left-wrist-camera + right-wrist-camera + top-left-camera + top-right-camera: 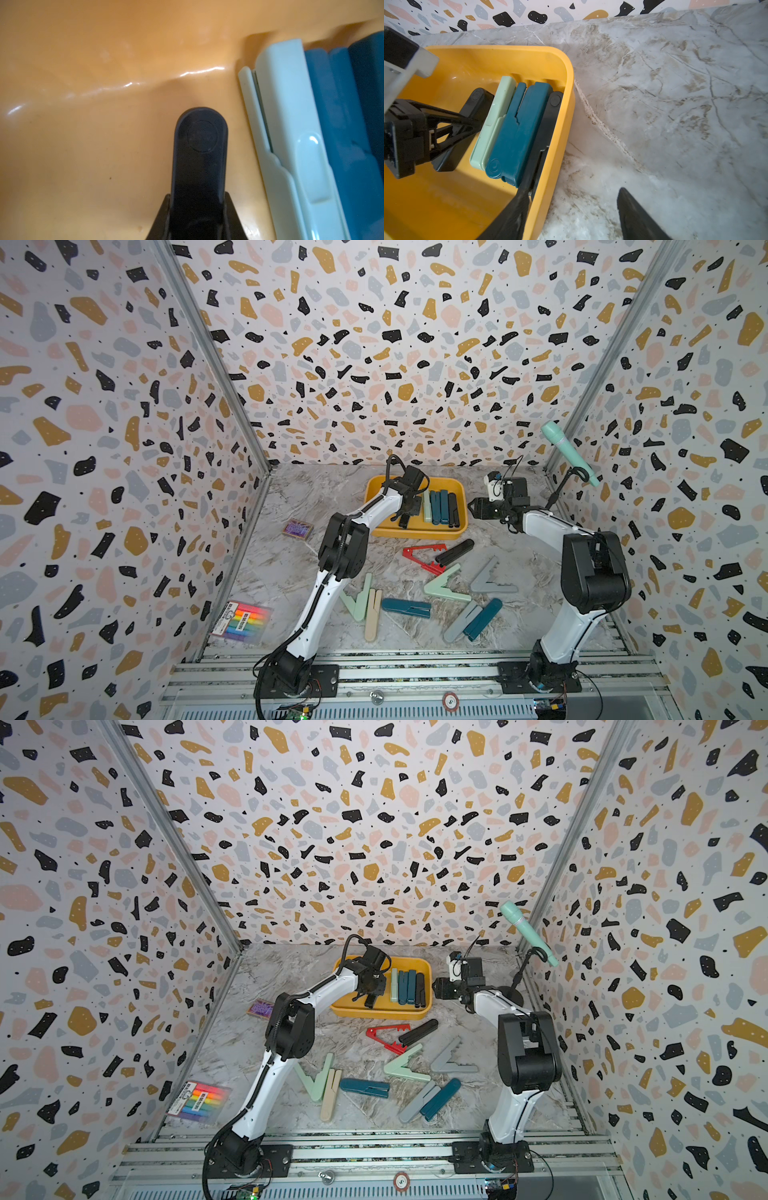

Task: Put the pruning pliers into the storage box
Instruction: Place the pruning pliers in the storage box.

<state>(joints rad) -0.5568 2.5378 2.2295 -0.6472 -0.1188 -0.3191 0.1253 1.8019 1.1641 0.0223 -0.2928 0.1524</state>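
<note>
Your left gripper (pixel 405 514) hangs inside the storage box (pixel 419 534), in its left half, with the held pliers (pixel 200 149) clamped between its fingers, low over the box floor. Just to the right of that gripper, the row of folded pliers (pixel 441 508) lies side by side in the box. They run parallel to the held pliers, the nearest just beside it and the last along the right wall. Your right gripper (pixel 476 508) sits outside the box, its tips right at that wall. In front of both grippers, before the box, the loose pliers (pixel 406 608) lie scattered on the table (pixel 299 489). The card box (pixel 297 529) is on the table to the left of the left gripper. The marker pack (pixel 241 620) lies far to its front-left. The microphone (pixel 569 452) stands behind and to the right of the right gripper.
</note>
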